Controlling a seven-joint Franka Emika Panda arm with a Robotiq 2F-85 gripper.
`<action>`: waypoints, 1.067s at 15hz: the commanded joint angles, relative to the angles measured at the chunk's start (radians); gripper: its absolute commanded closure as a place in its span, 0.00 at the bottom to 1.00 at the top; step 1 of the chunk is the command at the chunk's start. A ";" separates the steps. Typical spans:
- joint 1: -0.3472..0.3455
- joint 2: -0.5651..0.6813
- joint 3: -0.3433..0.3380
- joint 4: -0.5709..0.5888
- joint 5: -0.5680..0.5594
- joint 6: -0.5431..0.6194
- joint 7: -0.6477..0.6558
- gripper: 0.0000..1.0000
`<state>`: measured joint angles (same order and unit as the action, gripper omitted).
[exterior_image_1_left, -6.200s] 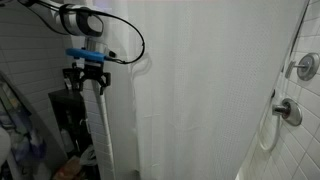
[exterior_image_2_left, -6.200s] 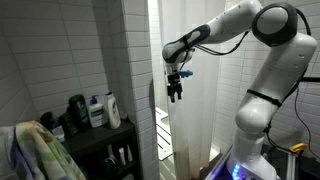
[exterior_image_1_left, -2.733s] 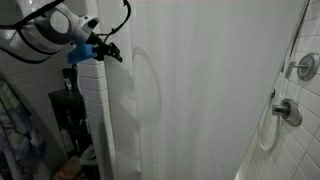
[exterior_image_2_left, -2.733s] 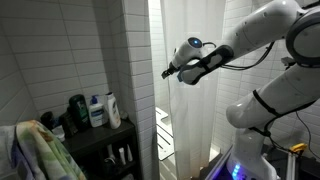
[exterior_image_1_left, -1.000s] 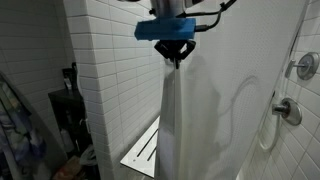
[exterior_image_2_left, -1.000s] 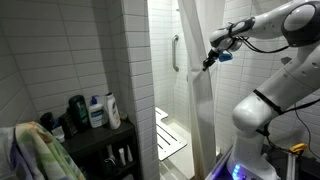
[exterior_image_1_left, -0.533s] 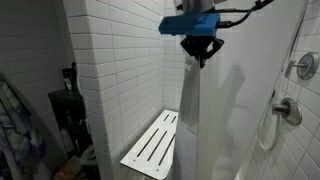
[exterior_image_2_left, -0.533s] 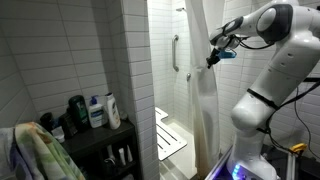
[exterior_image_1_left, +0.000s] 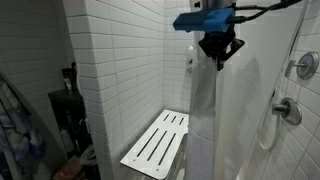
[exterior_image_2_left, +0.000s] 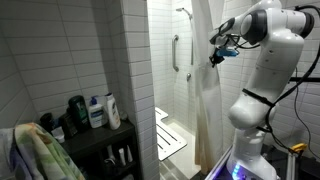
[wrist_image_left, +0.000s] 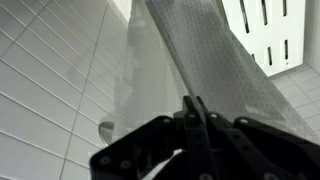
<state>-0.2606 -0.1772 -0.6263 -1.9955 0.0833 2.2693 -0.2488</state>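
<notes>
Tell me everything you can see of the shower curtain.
The shower curtain is white, thin and slightly see-through, with a fine dotted texture in the wrist view. It hangs gathered into a narrow bunch of vertical folds, leaving the slatted bench beside it open to view. The gripper is shut on the fabric high up.

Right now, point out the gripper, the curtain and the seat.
gripper (exterior_image_1_left: 220, 64), in an exterior view, between its shut fingertips.
curtain (exterior_image_1_left: 215, 125), in an exterior view, gathered folds below the grip.
seat (exterior_image_1_left: 158, 146), in an exterior view, middle of slatted top.
</notes>
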 joint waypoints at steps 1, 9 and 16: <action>-0.059 -0.027 0.067 -0.033 -0.075 -0.021 0.064 0.74; 0.021 -0.280 0.356 -0.395 -0.210 -0.053 0.019 0.81; 0.127 -0.435 0.526 -0.600 -0.193 -0.030 0.118 1.00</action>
<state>-0.1479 -0.5236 -0.1231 -2.5315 -0.1019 2.2317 -0.1673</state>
